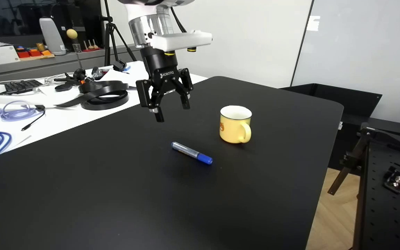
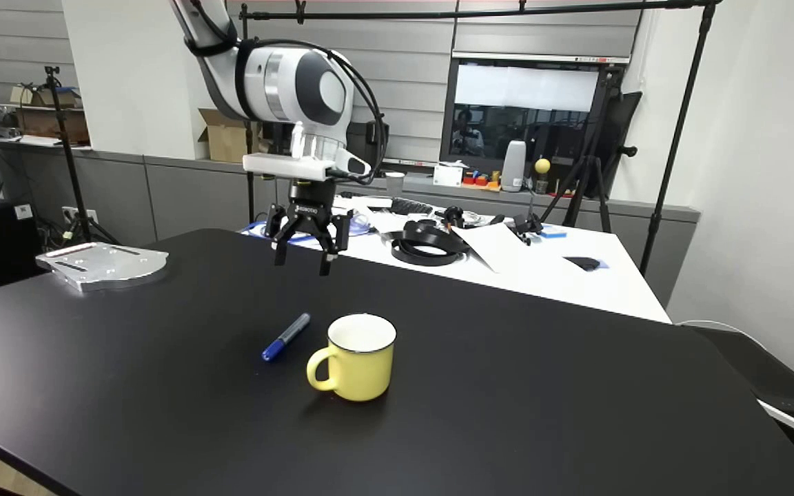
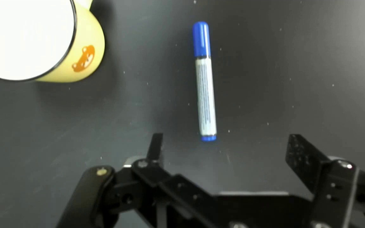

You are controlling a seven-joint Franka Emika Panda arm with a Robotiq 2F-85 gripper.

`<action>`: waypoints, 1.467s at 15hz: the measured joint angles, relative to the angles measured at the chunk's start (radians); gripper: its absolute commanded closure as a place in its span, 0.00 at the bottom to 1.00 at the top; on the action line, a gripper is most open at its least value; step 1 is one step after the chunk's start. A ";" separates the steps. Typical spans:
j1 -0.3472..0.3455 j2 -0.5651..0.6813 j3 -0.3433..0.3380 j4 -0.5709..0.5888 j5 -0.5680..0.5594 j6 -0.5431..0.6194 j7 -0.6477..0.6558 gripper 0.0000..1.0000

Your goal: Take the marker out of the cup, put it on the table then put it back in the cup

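Wrist view: jaws spread wide, nothing held, raised above worktop (image 3: 258, 63). Marker (image 3: 205, 81), one, lying flat on worktop just ahead of jaws, blue-capped end pointing away, length crosswise to closing direction. Cup (image 1: 235, 124), one, yellow, upright near marker, not touching. Step in hand, by judgement: set-down done, return to cup outstanding. Next move calls for advance over marker, descent, pinch across body, lift, upending above cup mouth.
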 measured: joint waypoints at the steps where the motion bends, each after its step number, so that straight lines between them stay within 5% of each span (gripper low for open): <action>1: 0.005 -0.008 0.001 -0.025 0.001 0.082 0.000 0.00; 5: 0.014 -0.042 0.016 -0.178 0.035 0.400 0.010 0.00; 9: 0.038 -0.069 -0.009 -0.315 0.010 0.546 0.022 0.00; 15: 0.115 -0.081 -0.147 -0.425 -0.153 0.555 0.080 0.00; 22: 0.146 -0.081 -0.191 -0.454 -0.244 0.543 0.091 0.00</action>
